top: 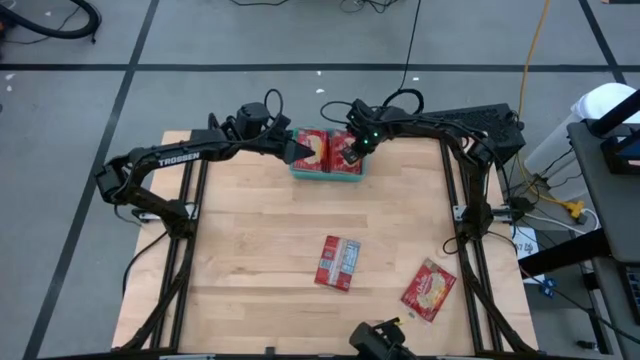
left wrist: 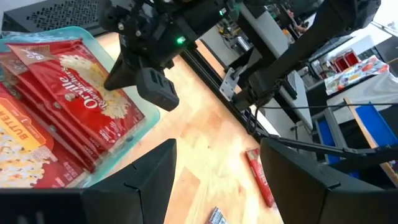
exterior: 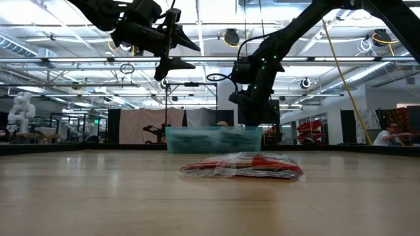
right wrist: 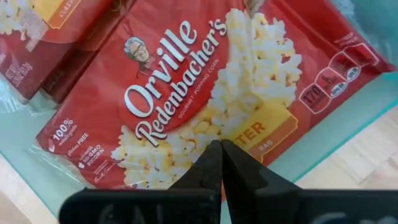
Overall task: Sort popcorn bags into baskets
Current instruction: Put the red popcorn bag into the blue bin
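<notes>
The teal basket (top: pixel 327 176) stands near the table's far edge and holds several red popcorn bags (top: pixel 315 148) lying flat, overlapping. My right gripper (top: pixel 352 157) is shut and hangs low over the basket's right half, its tips just above the top bag (right wrist: pixel 186 93). My left gripper (top: pixel 298 150) is open and hovers higher, over the basket's left end (exterior: pixel 187 56). Two more bags lie flat on the table: one mid-table (top: pixel 338 263) showing part of its pale back, and one toward the near right (top: pixel 429 290). My right gripper (right wrist: pixel 221 146) points down with its shut fingertips over the yellow lower part of the top bag (right wrist: pixel 261 127) in the basket. I cannot tell whether they touch it.
Black frame rails (top: pixel 470 210) run along the table's left and right sides. Bare wood lies between the basket and the two loose bags. A dark camera mount (top: pixel 378 340) sits at the near edge. Beyond the right edge stand cables and equipment.
</notes>
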`<state>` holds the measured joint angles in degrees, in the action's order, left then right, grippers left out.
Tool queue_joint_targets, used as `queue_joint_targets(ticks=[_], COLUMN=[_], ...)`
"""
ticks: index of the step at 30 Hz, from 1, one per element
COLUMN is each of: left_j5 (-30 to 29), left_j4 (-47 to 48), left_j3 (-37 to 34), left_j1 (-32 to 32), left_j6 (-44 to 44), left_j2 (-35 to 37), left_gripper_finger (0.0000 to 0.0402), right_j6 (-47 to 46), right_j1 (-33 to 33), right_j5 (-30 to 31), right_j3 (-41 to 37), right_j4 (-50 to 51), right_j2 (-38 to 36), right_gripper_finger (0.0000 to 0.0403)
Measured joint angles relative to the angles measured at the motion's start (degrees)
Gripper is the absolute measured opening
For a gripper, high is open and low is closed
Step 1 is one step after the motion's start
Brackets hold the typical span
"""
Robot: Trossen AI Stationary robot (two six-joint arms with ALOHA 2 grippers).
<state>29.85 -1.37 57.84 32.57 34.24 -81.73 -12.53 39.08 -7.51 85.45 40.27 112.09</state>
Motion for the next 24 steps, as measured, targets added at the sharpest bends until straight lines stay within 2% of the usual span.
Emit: queue_joint_targets(ticks=[5,11,15,19,24], left_j5=[0.0,0.0,-0.1,-3.3,-5.4], left_j4=[0.0,1.4,8.4,18.1,28.7], left_j3=[0.0,0.0,0.0,0.0,0.0], left_j1=[0.0,-0.6,-2.4,-4.7,-8.1], left_j6=[0.4,-0.3,-4.0,-8.3,-9.1], left_j2=[0.0,0.1,0.1,0.1,0.1], left_gripper_finger=[0.0234,0.0234,0.0234,0.0234,0.0234], right_j6=[-0.6,-0.7,-1.7,-1.9,-1.6], right_j1=[0.1,-0.2,-0.2,-0.4,-1.1], right_j5=[0.1,0.0,-1.3,-3.6,-4.7], right_j3=[0.0,0.0,0.0,0.0,-0.9], right_j4=[-0.2,-0.5,-0.6,0.8,4.0], right_j2=[-1.1,-6.7,-11.9,-17.2,-24.0], right_gripper_finger=[0.0000,0.0000,0.0000,0.0000,0.0000])
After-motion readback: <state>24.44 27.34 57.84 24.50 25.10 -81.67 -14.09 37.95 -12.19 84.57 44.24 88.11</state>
